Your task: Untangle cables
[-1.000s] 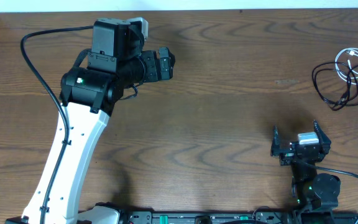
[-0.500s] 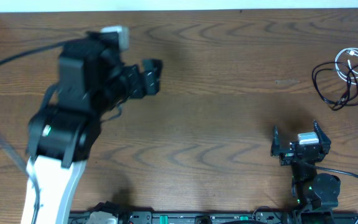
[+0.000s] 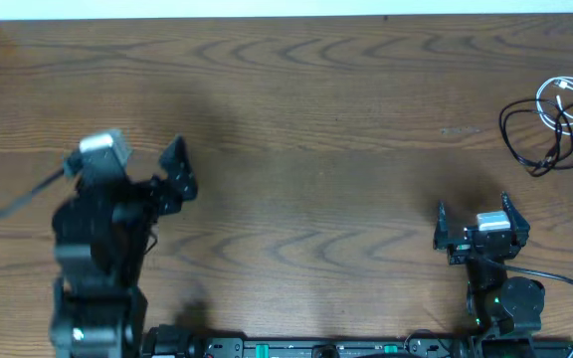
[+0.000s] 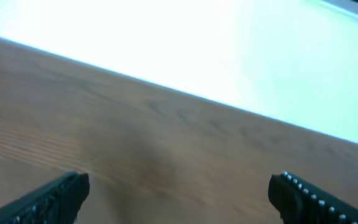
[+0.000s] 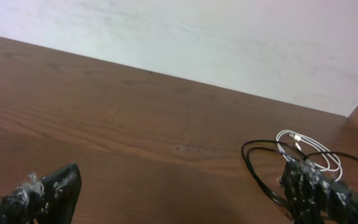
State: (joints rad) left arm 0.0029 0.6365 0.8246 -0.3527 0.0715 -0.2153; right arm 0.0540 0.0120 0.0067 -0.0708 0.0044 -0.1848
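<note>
A thin black cable (image 3: 525,134) and a thin white cable (image 3: 568,102) lie looped over each other at the far right of the wooden table (image 3: 346,149). They also show in the right wrist view, black (image 5: 260,168) and white (image 5: 309,146), ahead and to the right of the fingers. My right gripper (image 3: 476,221) is open and empty near the front right, short of the cables. My left gripper (image 3: 179,171) is open and empty at the left, far from the cables; its wrist view (image 4: 176,193) shows only bare wood between the fingers.
The table's back edge meets a white surface (image 3: 267,8). The right arm's base (image 3: 505,303) sits at the front edge. A rail with electronics (image 3: 306,348) runs along the front.
My left arm has pulled back fast from the back left of the table toward the front left, its gripper staying open. The right arm and the cables have not moved.
</note>
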